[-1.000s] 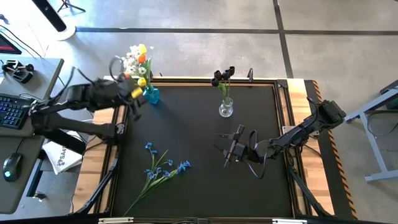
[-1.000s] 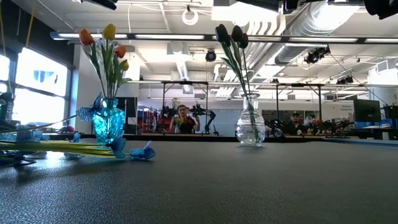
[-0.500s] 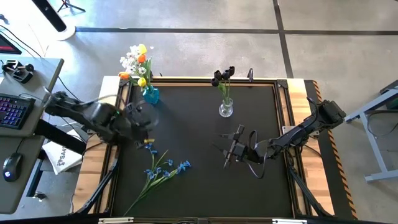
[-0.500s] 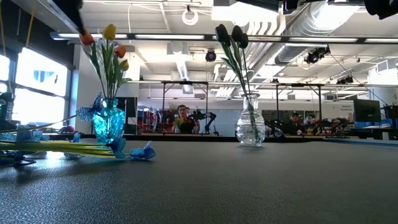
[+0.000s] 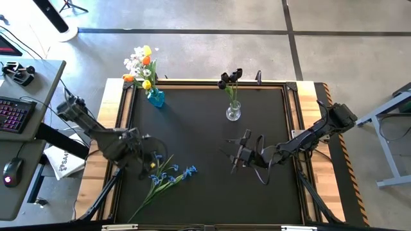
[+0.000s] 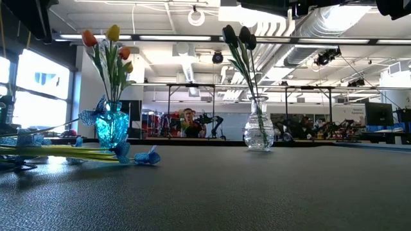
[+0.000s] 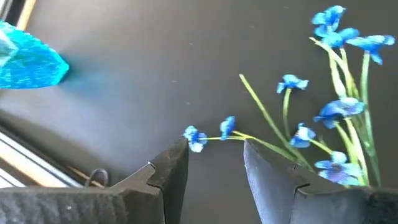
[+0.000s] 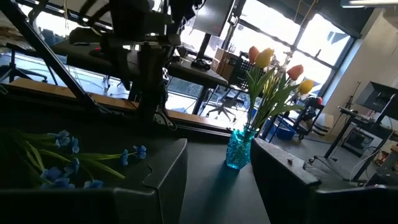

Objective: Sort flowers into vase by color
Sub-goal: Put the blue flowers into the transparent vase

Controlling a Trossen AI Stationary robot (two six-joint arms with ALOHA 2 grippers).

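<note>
Left pincer (image 5: 149, 164) open over blue sprays (image 5: 168, 176) lying on tabletop (image 5: 205, 192), reaching for next pick; needs lowering onto a stem, closing, lifting toward a vase; right pincer (image 5: 240, 153) parked open mid-tabletop near clear vase (image 5: 233, 113) of dark tulips (image 5: 229, 77).

Both arms are dark, near-black, built of jointed tubular links. The left gripper (image 7: 214, 177) has two matte black, angular fingers (image 7: 171, 174) with stepped inner edges. The right gripper (image 8: 217, 171) carries the same black fingers; black cables loop beside its wrist.
</note>
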